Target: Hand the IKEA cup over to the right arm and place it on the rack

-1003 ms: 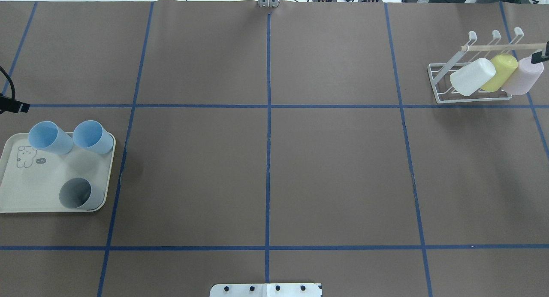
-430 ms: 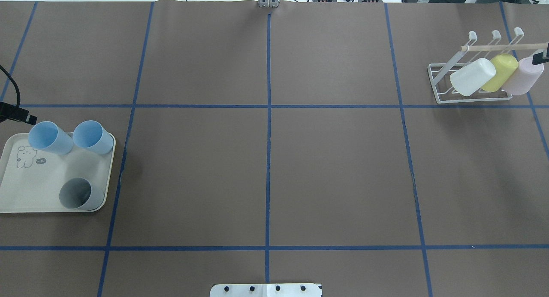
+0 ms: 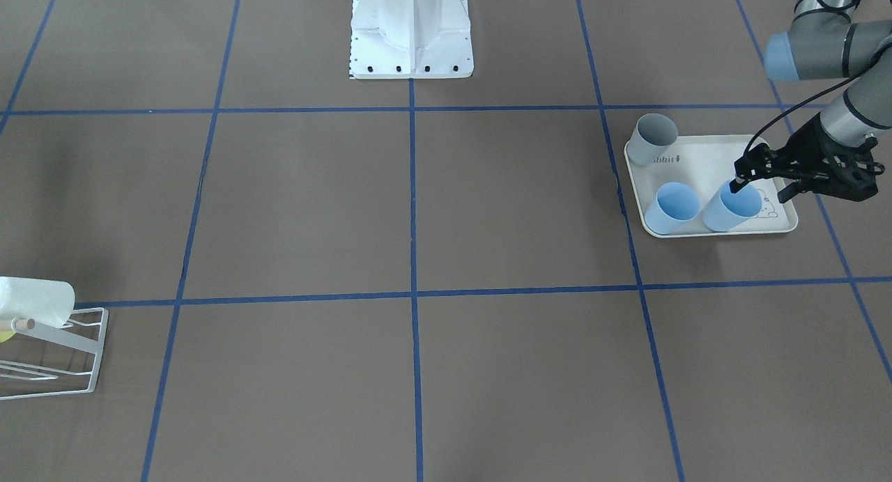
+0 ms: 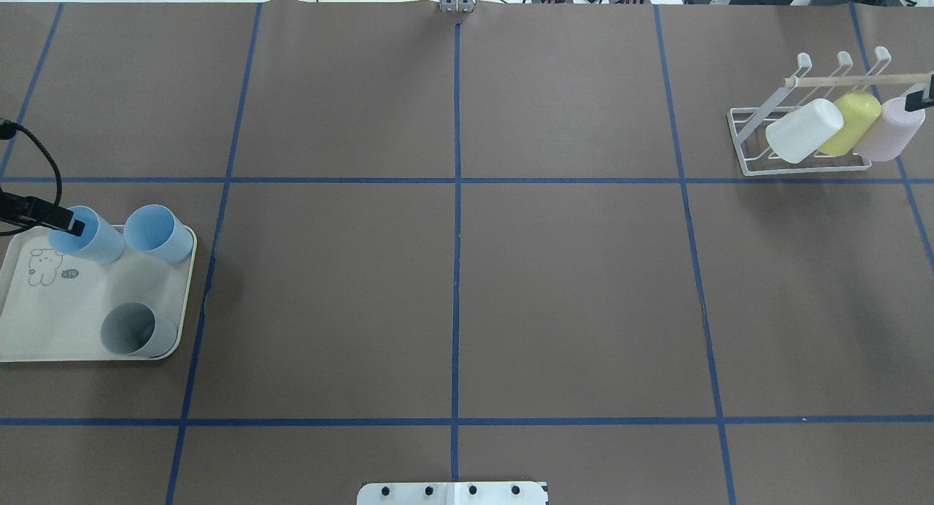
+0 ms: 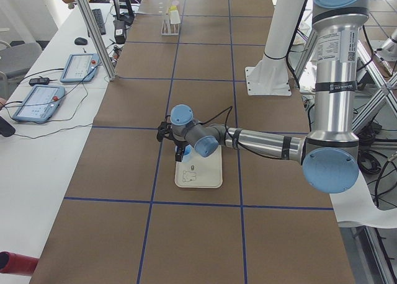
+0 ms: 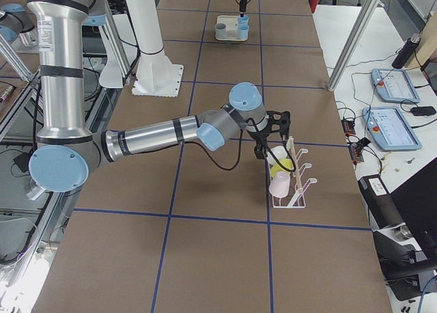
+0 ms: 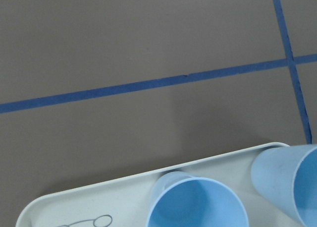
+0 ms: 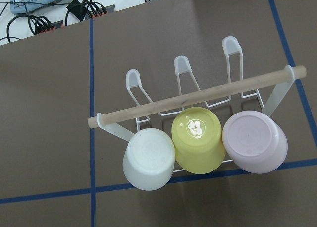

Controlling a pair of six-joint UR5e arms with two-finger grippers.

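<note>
Two light blue IKEA cups (image 3: 728, 212) (image 3: 672, 207) and a grey one (image 3: 654, 137) stand mouth-up on a cream tray (image 3: 704, 161). My left gripper (image 3: 760, 189) is open at the rim of the blue cup (image 4: 95, 244) nearest the tray's outer corner. One finger is over its mouth and the other is outside; I cannot tell if they touch. The left wrist view looks down into that cup (image 7: 195, 202). The white wire rack (image 4: 803, 167) stands far right. My right gripper (image 4: 917, 98) hovers over its right end, and it is open.
The rack holds a white cup (image 4: 803, 130), a yellow cup (image 4: 855, 120) and a pink cup (image 4: 884, 134), all under its wooden rod (image 8: 198, 95). Blue tape lines grid the brown table. The robot's white base (image 3: 411, 29) sits at mid-table edge.
My left gripper has come in from the left edge and down onto the corner blue cup's rim. The right gripper has not moved; the cups have stayed put.
</note>
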